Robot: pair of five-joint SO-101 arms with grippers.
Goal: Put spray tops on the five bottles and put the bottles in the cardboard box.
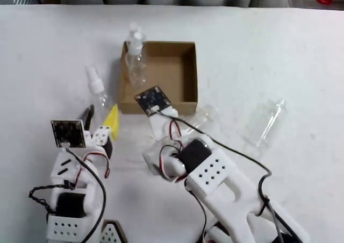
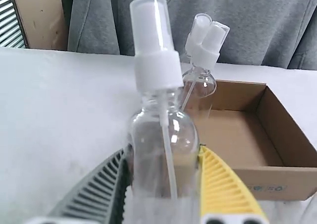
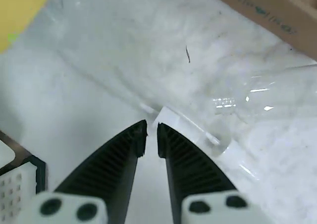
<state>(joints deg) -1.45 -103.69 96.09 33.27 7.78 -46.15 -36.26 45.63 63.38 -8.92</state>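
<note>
Gripping an upright capped bottle (image 2: 161, 130), left end effector (image 2: 163, 154) clenched.
Right end effector (image 3: 151, 137) pinched closed, six o'clock of cardboard box (image 1: 185, 76).

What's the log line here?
left gripper: holds capped bottle | right gripper: shut, by lying bottle | cardboard box: two capped bottles

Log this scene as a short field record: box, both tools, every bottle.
box: cardboard, open, mid-table
capped bottles: two, upright at the box's far-left corner, seemingly inside
left tool: shut on the held bottle
held bottle: capped, upright, left of the box
right tool: shut, low over the table by the box's front
near bottle: lying at the box's front-right corner, top unclear
far bottle: lying farther right, no top
</note>
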